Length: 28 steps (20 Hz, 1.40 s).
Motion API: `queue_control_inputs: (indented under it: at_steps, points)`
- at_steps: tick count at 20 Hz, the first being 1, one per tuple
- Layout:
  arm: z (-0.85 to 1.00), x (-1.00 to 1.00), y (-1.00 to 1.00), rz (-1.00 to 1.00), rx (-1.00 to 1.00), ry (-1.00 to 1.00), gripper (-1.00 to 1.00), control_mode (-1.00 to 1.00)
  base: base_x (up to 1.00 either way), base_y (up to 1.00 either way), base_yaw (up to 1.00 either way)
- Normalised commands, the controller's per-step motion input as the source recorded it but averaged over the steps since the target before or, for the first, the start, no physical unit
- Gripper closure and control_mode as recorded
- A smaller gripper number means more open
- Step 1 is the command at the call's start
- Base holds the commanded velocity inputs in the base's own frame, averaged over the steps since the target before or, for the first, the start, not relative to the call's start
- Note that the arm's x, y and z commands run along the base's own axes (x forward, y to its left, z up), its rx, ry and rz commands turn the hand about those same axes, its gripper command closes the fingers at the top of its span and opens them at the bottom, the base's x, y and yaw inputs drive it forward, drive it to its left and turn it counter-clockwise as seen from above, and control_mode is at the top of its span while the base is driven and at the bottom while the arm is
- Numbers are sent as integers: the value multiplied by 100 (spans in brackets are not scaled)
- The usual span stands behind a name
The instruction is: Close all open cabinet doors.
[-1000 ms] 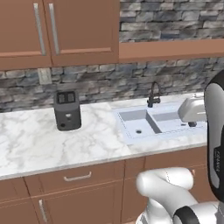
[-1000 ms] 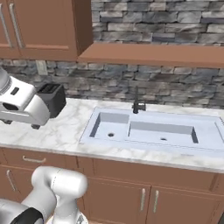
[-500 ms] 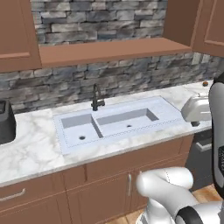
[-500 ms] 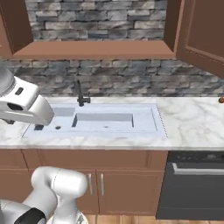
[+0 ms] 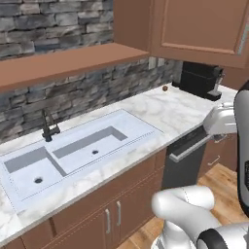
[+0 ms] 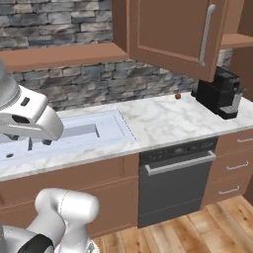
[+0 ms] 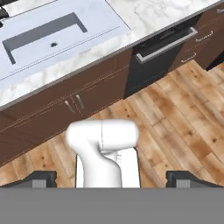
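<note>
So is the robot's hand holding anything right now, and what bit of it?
No, nothing. In the hand view the gripper has its two finger tips far apart, with just the robot's own white arm and base showing between them.

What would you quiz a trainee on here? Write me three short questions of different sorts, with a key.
1. True or false: the cabinet door with the long silver handle stands swung open over the counter.
2. What stands on the counter beneath that door? A) a black coffee machine B) a kettle C) a fruit bowl
3. Fill in: in the hand view, the gripper has its finger tips far apart, so it is ____.

Key: 1 true; 2 A; 3 open.
</note>
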Motion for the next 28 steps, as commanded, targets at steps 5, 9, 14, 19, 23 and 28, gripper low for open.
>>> queue_control_inputs:
  at_steps: [5, 9, 14, 19, 23, 28]
  points:
    - [0, 0, 0, 0, 0, 0, -100, 100, 0, -36, -50]
    - [0, 0, 0, 0, 0, 0, -100, 100, 7, -48, -17]
    - [0, 0, 0, 0, 0, 0, -100, 100, 19, -88, 0]
    - [0, 0, 0, 0, 0, 0, -100, 100, 33, -97, 7]
    - [0, 0, 0, 0, 0, 0, -100, 100, 31, -98, 17]
    - [0, 0, 0, 0, 0, 0, -100, 100, 23, -85, 29]
